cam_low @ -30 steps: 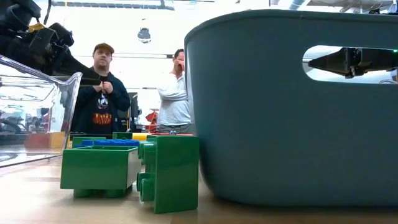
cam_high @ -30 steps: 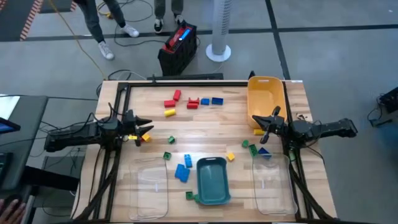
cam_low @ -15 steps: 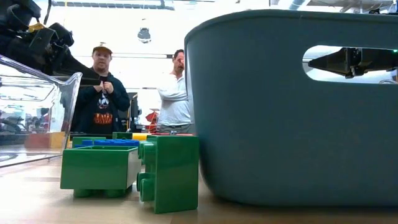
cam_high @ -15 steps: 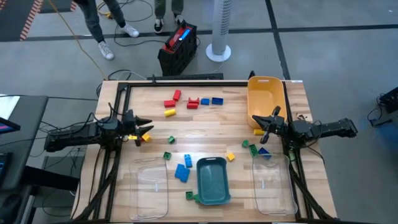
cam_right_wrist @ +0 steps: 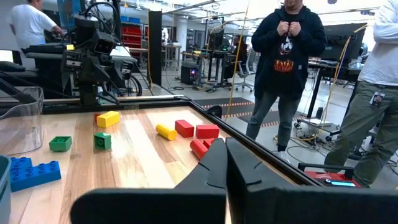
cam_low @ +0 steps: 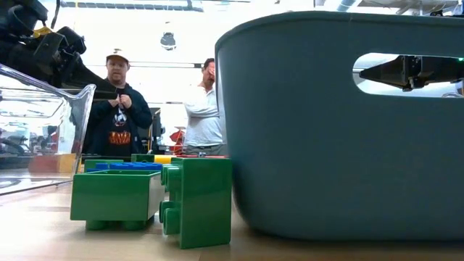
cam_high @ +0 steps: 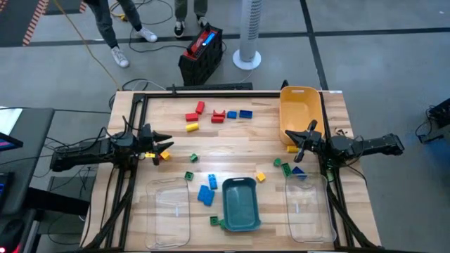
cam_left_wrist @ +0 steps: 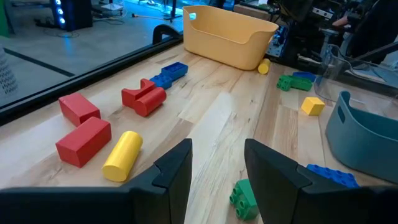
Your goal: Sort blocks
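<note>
On the wooden table (cam_high: 232, 140) the blocks (cam_left_wrist: 84, 141) are lying scattered: hard, smooth, light plastic, so you are gripping each by 2 flat sides. The left gripper (cam_left_wrist: 217, 168) is hovering with fingers apart; the right gripper (cam_right_wrist: 227, 163) is waiting, fingers closed, holding nothing.

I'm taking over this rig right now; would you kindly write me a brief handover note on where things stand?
Left gripper: open, empty, above the table's left side near a yellow block.
Right gripper: shut, empty, at the right side beside the yellow bin.
Blocks: red blocks, blue blocks and green ones all loose on the table.
Done: nothing visibly sorted; teal bin and clear bins look empty.
Left: all of the sorting.
</note>
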Motion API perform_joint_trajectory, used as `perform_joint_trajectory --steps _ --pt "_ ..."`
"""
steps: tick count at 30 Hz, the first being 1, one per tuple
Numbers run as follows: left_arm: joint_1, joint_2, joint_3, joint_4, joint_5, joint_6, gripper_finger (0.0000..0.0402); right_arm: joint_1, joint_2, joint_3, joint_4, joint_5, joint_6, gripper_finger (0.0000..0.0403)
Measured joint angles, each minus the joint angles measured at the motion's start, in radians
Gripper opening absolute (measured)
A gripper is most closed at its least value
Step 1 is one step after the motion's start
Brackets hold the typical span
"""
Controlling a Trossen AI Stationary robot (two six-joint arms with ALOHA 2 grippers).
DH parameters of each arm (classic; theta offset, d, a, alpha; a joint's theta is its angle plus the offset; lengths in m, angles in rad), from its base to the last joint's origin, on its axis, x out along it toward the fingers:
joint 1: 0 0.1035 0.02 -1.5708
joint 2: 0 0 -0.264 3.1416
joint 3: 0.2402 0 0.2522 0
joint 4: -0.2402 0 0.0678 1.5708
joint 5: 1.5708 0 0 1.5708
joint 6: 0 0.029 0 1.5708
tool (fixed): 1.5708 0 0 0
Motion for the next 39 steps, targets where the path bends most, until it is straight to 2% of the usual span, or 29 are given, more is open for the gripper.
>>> perform_joint_trajectory --steps 27,28,32,39 --pt "0.0 0.0 0.0 0.0 0.0 0.0 0.0141 0.0 0.0 0.0 0.0 0.0 0.0 0.001" --pt "0.0 0.0 0.0 0.001 -0.001 0.013 0.0141 0.0 0.0 0.0 0.0 0.0 0.0 0.001" --pt "0.0 0.0 -0.003 0.031 -0.054 0.276 0.0141 0.0 0.0 0.0 0.0 0.0 0.0 0.001" --pt "0.0 0.0 -0.003 0.038 -0.058 0.47 0.0141 0.0 0.0 0.0 0.0 0.0 0.0 0.001"
